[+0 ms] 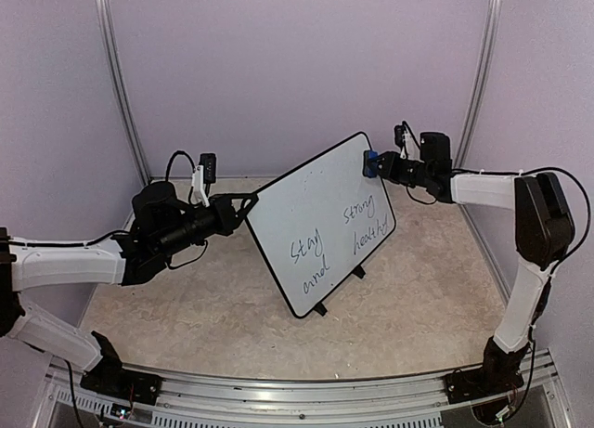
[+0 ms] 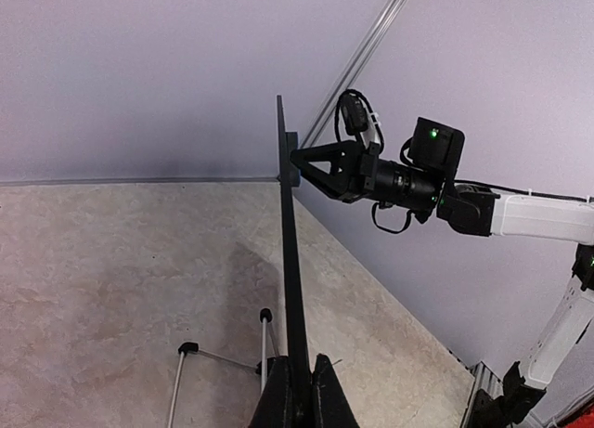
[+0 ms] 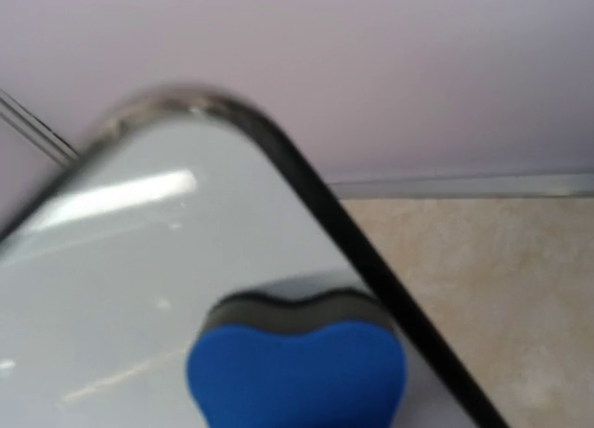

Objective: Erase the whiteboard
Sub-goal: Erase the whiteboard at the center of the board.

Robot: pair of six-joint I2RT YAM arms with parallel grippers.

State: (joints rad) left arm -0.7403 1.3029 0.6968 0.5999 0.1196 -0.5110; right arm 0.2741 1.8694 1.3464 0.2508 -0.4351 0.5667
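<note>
Left gripper (image 1: 248, 206): jaws together, clamped on the whiteboard (image 1: 320, 219) at its left edge, the thin black rim pinched between the two fingers. In the left wrist view the board runs edge-on straight up and away from the fingertips (image 2: 278, 405), so only a dark line of rim shows. No gap visible between pads and rim.

Right gripper (image 1: 373, 162): jaws part open, closed on the eraser (image 1: 370, 161), a small blue block. The right wrist view puts the eraser directly ahead of the fingers, its dark felt layer toward the board and blue body toward the camera. The felt appears to lie against the white face just inside the rounded top corner, with the black rim passing to the right of the block. That view is blurred; I cannot tell how firmly it presses.

Whiteboard position: spans between the two grippers, tilted back, the left gripper at its near-left edge and the right gripper at its far upper corner. Stand feet (image 1: 321, 309) sit on the table (image 1: 186, 307) below and right of the left gripper.

Handwriting (image 1: 336, 235): dark, in two columns, on the lower half of the face, below the eraser, the nearest word close under it. Face around the eraser reads plain glossy white.
</note>
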